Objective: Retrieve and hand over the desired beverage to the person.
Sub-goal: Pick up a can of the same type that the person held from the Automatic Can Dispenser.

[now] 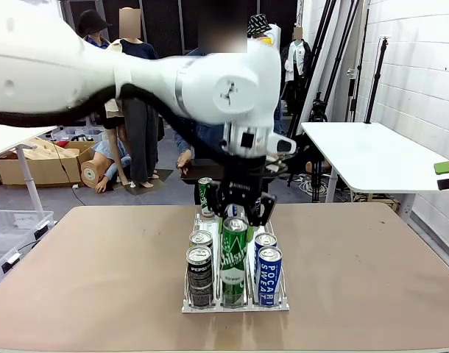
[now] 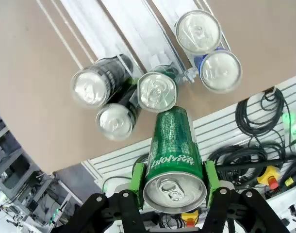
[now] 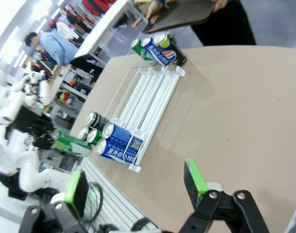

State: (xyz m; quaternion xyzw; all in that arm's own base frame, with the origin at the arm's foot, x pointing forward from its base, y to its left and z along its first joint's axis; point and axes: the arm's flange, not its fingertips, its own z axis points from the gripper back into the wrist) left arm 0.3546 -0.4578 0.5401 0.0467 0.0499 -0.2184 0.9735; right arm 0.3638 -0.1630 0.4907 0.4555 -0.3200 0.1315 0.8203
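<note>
Green can (image 2: pixel 173 145) sits gripped in the left claw (image 2: pixel 173 178) above the rack (image 2: pixel 133 24); right claw (image 3: pixel 136 187) spread empty.

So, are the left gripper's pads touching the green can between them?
Touching. The left wrist view shows the left gripper's green pads pressed flat against both sides of the green can, with no gap.

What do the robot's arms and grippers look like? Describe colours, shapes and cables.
The left arm is white, smooth and rounded, with a black cable slung along it. The left gripper and right gripper are black linkages with two fingers carrying bright green pads.
</note>
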